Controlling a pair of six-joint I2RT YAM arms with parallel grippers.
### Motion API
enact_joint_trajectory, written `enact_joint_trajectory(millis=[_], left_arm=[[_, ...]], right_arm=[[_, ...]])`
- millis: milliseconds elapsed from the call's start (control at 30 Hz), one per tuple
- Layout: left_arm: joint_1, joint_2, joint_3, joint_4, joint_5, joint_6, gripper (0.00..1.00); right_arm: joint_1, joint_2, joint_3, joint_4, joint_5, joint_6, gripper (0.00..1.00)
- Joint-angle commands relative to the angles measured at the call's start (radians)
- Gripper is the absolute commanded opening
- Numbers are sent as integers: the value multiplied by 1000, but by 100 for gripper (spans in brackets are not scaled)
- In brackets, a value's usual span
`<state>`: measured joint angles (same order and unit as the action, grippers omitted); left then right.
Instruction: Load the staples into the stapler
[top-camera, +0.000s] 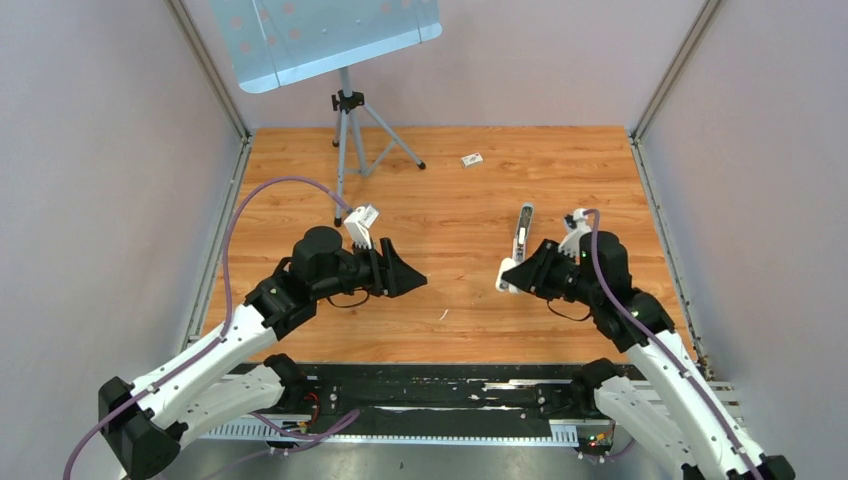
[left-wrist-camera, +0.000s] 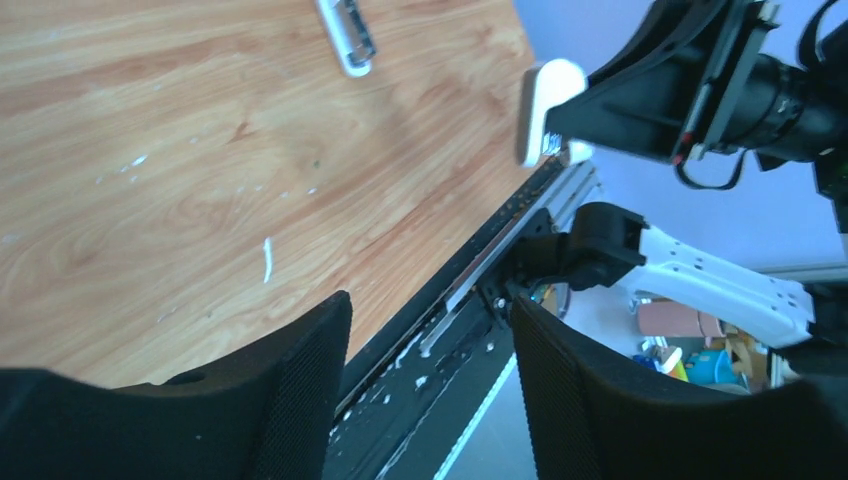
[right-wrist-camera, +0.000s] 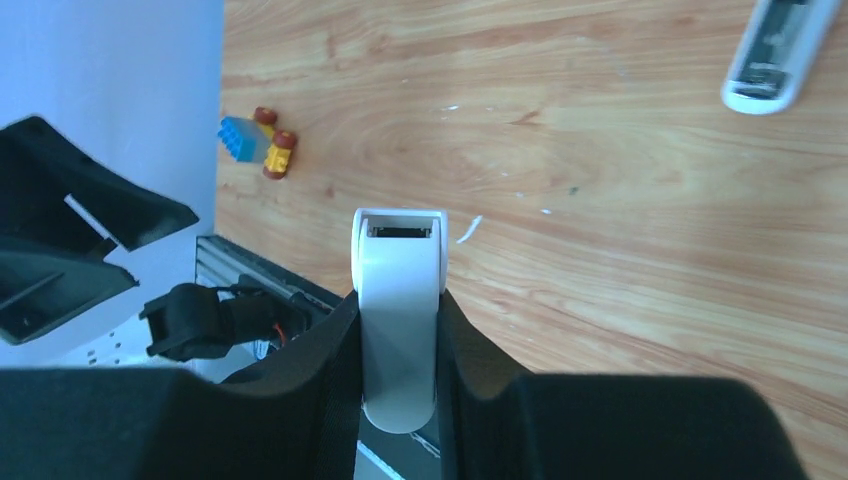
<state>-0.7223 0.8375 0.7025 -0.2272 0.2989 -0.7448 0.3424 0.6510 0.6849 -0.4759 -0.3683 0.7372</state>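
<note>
My right gripper (top-camera: 515, 270) is shut on a white stapler body (right-wrist-camera: 398, 300) and holds it above the table; its open front end shows a dark slot. This held piece also shows in the left wrist view (left-wrist-camera: 543, 108). A second white stapler part with a metal channel (top-camera: 522, 232) lies on the wooden table behind the right gripper; it also shows in the wrist views (left-wrist-camera: 345, 35) (right-wrist-camera: 775, 55). My left gripper (top-camera: 408, 278) is open and empty, level with the right one and facing it (left-wrist-camera: 428, 310). The grey staple block is not in view.
A thin pale sliver (top-camera: 443, 314) lies on the wood between the grippers. A small white printed box (top-camera: 471, 159) sits at the back. A tripod (top-camera: 347, 135) with a reflective panel stands back left. A small blue and yellow toy (right-wrist-camera: 258, 140) shows by the wall.
</note>
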Motion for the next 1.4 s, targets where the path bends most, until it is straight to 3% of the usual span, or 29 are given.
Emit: enact_joint_trajectory(millis=[0, 233, 467, 633, 800, 1267, 1367], left_arm=[[-6, 28, -20, 201, 83, -53, 58], [-39, 56, -21, 298, 92, -39, 51], [-104, 68, -35, 326, 48, 9, 43], [-120, 68, -62, 315, 34, 19, 38], [-124, 62, -79, 309, -6, 45, 34], [-127, 164, -29, 336, -19, 90, 38], [-128, 168, -35, 340, -12, 89, 42]], right_arm=[[197, 38, 60, 125, 115, 103, 1], [445, 163, 114, 255, 256, 145, 1], [571, 230, 153, 323, 367, 166, 1], [609, 226, 148, 327, 473, 194, 0], [615, 219, 144, 334, 478, 198, 0], [635, 251, 142, 350, 473, 201, 0], [638, 258, 141, 349, 484, 197, 0]])
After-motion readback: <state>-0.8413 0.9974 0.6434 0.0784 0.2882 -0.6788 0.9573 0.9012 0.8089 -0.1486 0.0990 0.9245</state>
